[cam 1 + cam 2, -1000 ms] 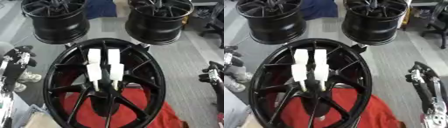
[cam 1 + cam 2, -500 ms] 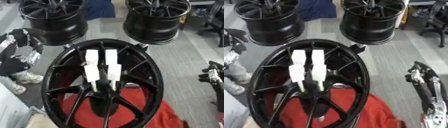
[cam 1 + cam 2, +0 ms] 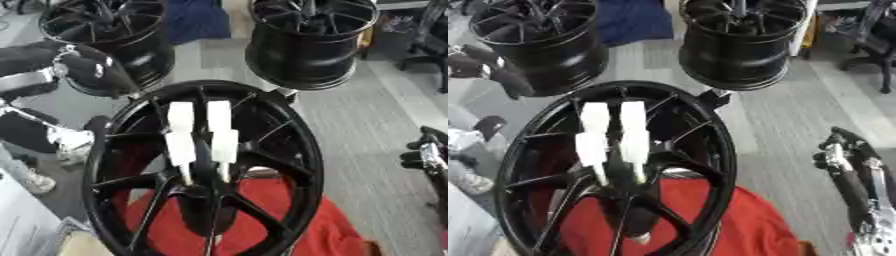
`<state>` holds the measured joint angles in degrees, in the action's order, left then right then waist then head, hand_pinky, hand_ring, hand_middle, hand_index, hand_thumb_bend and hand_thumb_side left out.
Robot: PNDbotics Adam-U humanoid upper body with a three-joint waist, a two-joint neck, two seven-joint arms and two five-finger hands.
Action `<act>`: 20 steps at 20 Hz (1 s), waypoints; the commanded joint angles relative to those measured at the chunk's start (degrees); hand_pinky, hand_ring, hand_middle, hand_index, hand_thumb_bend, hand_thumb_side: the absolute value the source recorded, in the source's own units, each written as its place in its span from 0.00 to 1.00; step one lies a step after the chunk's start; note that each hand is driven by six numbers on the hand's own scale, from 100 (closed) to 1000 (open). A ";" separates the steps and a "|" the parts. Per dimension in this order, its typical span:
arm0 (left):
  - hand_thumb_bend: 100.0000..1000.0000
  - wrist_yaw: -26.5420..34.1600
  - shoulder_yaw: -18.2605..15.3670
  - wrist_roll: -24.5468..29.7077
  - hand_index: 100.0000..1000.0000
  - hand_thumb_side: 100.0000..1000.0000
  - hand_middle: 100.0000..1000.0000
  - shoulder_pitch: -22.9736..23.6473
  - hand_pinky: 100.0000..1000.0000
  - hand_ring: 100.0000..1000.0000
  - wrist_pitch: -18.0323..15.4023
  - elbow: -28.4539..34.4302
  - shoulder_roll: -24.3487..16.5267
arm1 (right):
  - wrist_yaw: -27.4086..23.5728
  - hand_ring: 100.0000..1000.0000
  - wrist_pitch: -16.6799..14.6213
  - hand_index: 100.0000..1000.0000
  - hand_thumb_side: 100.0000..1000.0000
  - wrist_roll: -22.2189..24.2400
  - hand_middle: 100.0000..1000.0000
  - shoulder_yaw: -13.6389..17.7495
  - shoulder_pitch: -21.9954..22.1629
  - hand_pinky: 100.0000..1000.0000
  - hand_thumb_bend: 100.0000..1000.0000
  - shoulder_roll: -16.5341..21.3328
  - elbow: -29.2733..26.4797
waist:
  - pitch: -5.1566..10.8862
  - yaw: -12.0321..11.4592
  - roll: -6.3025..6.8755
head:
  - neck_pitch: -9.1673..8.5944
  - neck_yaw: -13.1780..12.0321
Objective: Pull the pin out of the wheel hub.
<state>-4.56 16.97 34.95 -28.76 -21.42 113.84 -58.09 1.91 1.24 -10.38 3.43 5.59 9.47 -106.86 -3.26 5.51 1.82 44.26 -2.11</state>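
left robot hand (image 3: 87, 67) nears wheel hub (image 3: 289, 150) rim.

The wheel hub (image 3: 262, 150) is black metal with a glossy, smooth finish. The four white pins (image 3: 199, 137) in its middle look like matt plastic. Under the wheel hub lies a red cloth (image 3: 710, 220), soft and matt. The floor (image 3: 367, 115) beside it is grey, dull.

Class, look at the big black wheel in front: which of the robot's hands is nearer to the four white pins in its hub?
Left. The left hand is up-left of the white pins, by the rim; the right hand sits far right.
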 commanded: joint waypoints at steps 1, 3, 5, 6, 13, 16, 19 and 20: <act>0.10 -1.27 2.22 2.41 0.83 0.14 0.70 -2.96 0.68 0.63 -3.59 0.25 -3.00 | 0.36 0.52 -0.09 0.78 0.52 0.22 0.52 -0.21 -0.32 0.54 0.00 1.49 -0.64 | 0.47 0.21 0.08 | -0.14 -0.31; 0.13 -2.15 3.95 3.99 0.83 0.14 0.70 -4.70 0.68 0.63 -5.51 -0.48 -2.68 | 0.37 0.52 -0.08 0.78 0.52 0.22 0.52 -0.20 -0.33 0.54 0.00 1.56 -0.62 | 0.51 0.34 0.17 | -0.14 -0.43; 0.13 -2.75 5.47 5.43 0.83 0.14 0.69 -6.20 0.68 0.62 -6.58 -1.70 -1.73 | 0.36 0.52 -0.08 0.78 0.52 0.22 0.52 -0.21 -0.30 0.54 0.00 1.61 -0.60 | 0.57 0.32 0.20 | -0.14 -0.49; 0.13 -3.01 6.14 6.09 0.83 0.14 0.69 -6.90 0.67 0.61 -6.76 -2.49 -1.09 | 0.34 0.53 -0.08 0.78 0.52 0.25 0.52 -0.24 -0.28 0.54 0.00 1.62 -0.59 | 0.60 0.28 0.20 | -0.14 -0.53; 0.17 -5.23 9.42 8.36 0.84 0.19 0.70 -11.15 0.66 0.60 -5.82 -7.73 3.84 | 0.27 0.52 -0.04 0.78 0.52 0.26 0.52 -0.24 -0.11 0.54 0.00 1.60 -0.48 | 0.76 0.10 0.01 | -0.14 -0.75; 0.18 -6.47 10.33 8.38 0.85 0.25 0.71 -12.73 0.66 0.61 -4.69 -9.39 5.74 | 0.24 0.52 -0.05 0.78 0.52 0.32 0.52 -0.28 -0.03 0.54 0.00 1.59 -0.46 | 0.76 0.04 -0.04 | -0.14 -0.79; 0.18 -7.58 11.24 8.75 0.85 0.22 0.71 -14.14 0.67 0.62 -4.11 -10.50 7.49 | 0.24 0.52 -0.05 0.78 0.52 0.28 0.52 -0.22 -0.01 0.54 0.00 1.57 -0.47 | 0.74 0.08 -0.05 | -0.14 -0.78; 0.18 -7.72 11.58 8.98 0.85 0.20 0.72 -14.52 0.67 0.62 -4.26 -10.74 7.95 | 0.24 0.52 -0.05 0.78 0.52 0.28 0.52 -0.23 -0.01 0.54 0.00 1.57 -0.47 | 0.73 0.11 -0.04 | -0.14 -0.80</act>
<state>-11.77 28.73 40.81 -42.09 -22.94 103.27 -49.79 1.92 1.31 -10.25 3.15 5.81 9.93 -106.80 -3.01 5.60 1.87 44.26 -2.81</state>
